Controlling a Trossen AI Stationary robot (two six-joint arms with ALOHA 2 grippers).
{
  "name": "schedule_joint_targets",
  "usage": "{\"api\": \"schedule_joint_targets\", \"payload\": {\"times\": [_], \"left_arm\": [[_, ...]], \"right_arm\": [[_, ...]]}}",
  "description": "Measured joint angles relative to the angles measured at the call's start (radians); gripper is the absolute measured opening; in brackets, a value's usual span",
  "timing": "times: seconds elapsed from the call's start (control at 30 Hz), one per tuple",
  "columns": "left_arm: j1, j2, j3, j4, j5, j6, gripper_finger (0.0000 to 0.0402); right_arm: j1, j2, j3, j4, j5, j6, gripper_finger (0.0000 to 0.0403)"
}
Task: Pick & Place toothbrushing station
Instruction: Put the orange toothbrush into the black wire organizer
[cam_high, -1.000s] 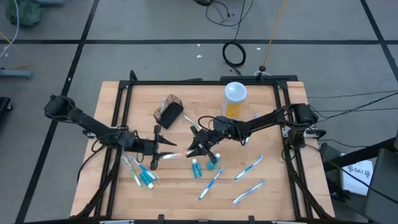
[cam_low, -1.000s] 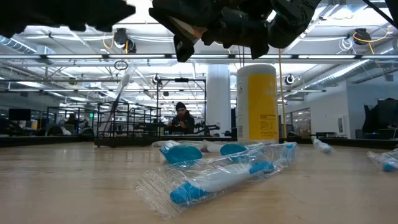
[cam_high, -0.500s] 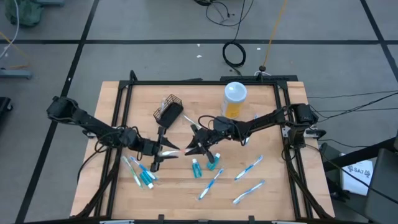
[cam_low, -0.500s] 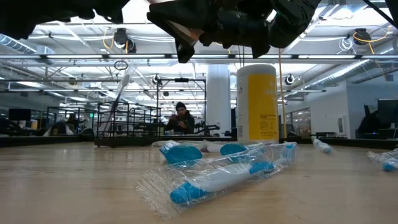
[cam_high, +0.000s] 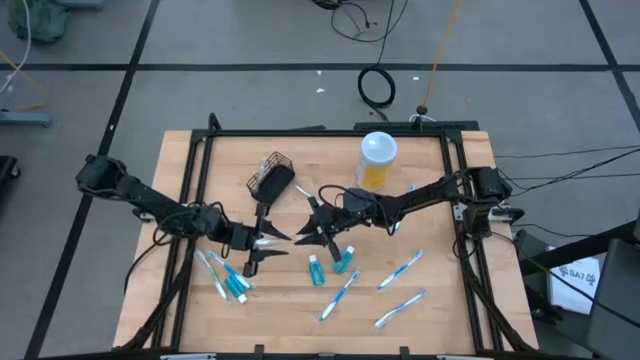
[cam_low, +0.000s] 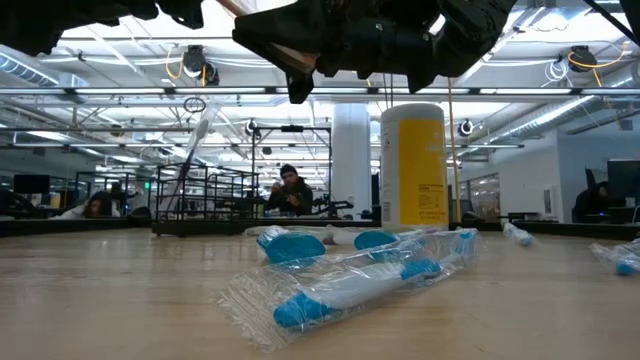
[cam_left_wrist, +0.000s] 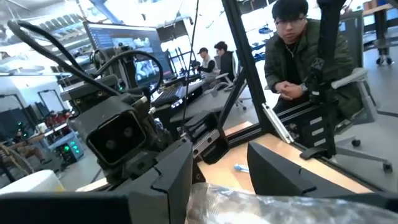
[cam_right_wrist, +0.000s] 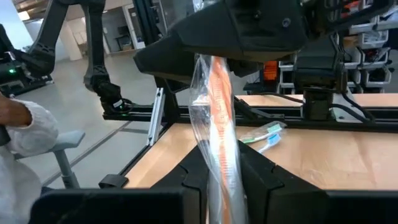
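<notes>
A toothbrush with an orange handle, sealed in a clear wrapper, hangs in the air over the table's middle. My right gripper is shut on it. My left gripper faces it from the left, open, with a finger on either side of the wrapper's other end. The black mesh basket sits behind them on the table. Blue-and-white toothbrushes and teal tubes lie on the near half. My right gripper pinches one end of the wrapped toothbrush between its two fingers. The fingers come in level from the table's right and lie along the pack. The pack is clear of the table and reaches toward my left gripper. Whether my left gripper touches the wrapper, I cannot tell.
A yellow canister with a white lid stands at the back, right of the basket. More wrapped toothbrushes lie at the near left and near right. One lies close to the low camera. A black frame borders the table.
My left gripper has turned a little. My right gripper has swung slightly on the spot, still holding the pack.
</notes>
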Motion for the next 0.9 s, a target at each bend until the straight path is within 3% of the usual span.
{"api": "schedule_joint_targets", "payload": {"times": [0.23,0.43,0.7,0.9], "left_arm": [[-0.003,0.000,0.000,-0.032,-0.049,0.017,0.0156],[-0.027,-0.023,0.000,-0.030,-0.095,0.033,0.0156],[-0.035,-0.028,-0.002,-0.029,-0.099,0.053,0.0154],[-0.036,-0.028,-0.002,-0.005,-0.099,0.054,0.0115]], "right_arm": [[0.006,0.000,0.000,0.012,-0.002,-0.016,0.0047],[0.006,0.000,0.000,0.064,-0.079,-0.011,0.0047],[0.007,0.000,0.000,0.070,-0.079,-0.011,0.0047],[0.007,0.000,0.000,0.070,-0.079,-0.011,0.0047]]}}
